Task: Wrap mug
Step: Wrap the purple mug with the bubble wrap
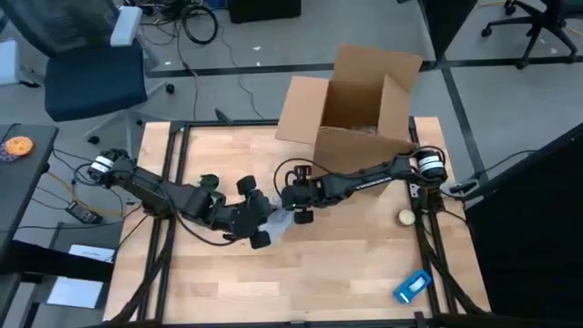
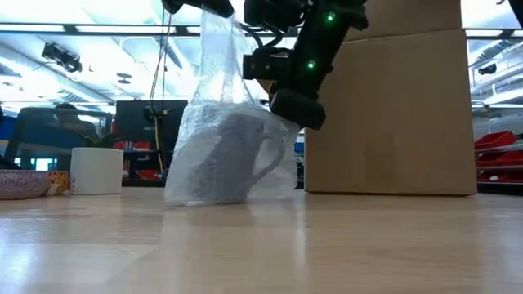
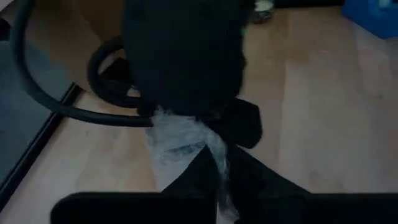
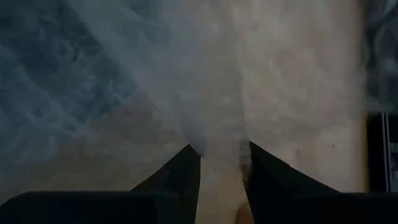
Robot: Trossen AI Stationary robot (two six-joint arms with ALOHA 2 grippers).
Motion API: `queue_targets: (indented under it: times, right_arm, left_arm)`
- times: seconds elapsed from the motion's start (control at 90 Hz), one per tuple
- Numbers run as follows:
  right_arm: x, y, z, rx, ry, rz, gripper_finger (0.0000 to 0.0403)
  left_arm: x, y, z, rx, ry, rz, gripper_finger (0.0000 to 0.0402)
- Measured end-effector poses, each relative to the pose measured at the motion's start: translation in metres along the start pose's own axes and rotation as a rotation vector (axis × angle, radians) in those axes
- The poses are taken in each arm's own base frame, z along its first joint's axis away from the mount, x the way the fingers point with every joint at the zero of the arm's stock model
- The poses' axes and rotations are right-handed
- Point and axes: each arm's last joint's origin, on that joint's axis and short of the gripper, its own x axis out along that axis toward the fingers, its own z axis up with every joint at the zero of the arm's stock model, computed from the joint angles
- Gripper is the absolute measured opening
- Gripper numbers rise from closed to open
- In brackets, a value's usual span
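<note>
mug under bubble wrap, mid-surface

the grey mug [image 2: 233, 159] stands on the wooden surface [image 1: 346, 264], draped in bubble wrap [image 2: 214, 106]. left gripper [image 1: 261, 221] fingers pinch the wrap's top; right gripper [image 1: 296, 208] fingers are parted beside it, near the cardboard box [image 1: 360, 105].

**Count of things on and around the table**

You have two arms over the table, so two grippers: the left gripper [image 1: 261, 221] and the right gripper [image 1: 299, 206]. Between them you see one mug [image 2: 231, 155], inside one sheet of bubble wrap [image 2: 214, 98]. One cardboard box [image 1: 355, 105] stands at the far edge. Near the right side you count one small round object [image 1: 404, 217] and one blue object [image 1: 413, 286]. In the low view, one white pot [image 2: 96, 170] shows.
</note>
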Motion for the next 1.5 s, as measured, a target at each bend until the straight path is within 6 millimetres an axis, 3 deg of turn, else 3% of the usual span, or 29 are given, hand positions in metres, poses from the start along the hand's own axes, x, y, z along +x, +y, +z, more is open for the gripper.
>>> queue_targets:
  times: [0.289,0.522,0.856,1.167,1.322,1.5]
  right_arm:
    - [-0.003,0.004,0.0,-0.013,0.002,0.02,0.0086]
    - [-0.02,0.007,0.002,-0.015,-0.029,0.094,0.0115]
    - [-0.072,-0.008,0.004,0.013,-0.127,0.11,0.0178]
    - [-0.117,-0.017,0.015,0.065,-0.352,0.172,0.0186]
    - [-0.109,-0.009,0.031,0.066,-0.497,0.336,0.0185]
    - [-0.078,-0.002,0.038,0.079,-0.505,0.398,0.018]
  left_arm:
    - [0.026,-0.02,-0.016,0.059,0.086,0.016,0.0]
    - [0.03,-0.02,-0.025,0.055,0.144,0.069,0.0]
    - [0.031,-0.025,-0.026,-0.033,0.108,0.122,0.0]
    - [0.042,-0.031,-0.048,-0.07,0.091,0.103,0.0]
    - [0.051,-0.03,-0.06,-0.097,0.08,0.103,0.0]
    - [0.057,-0.03,-0.072,-0.119,0.059,0.09,0.0]
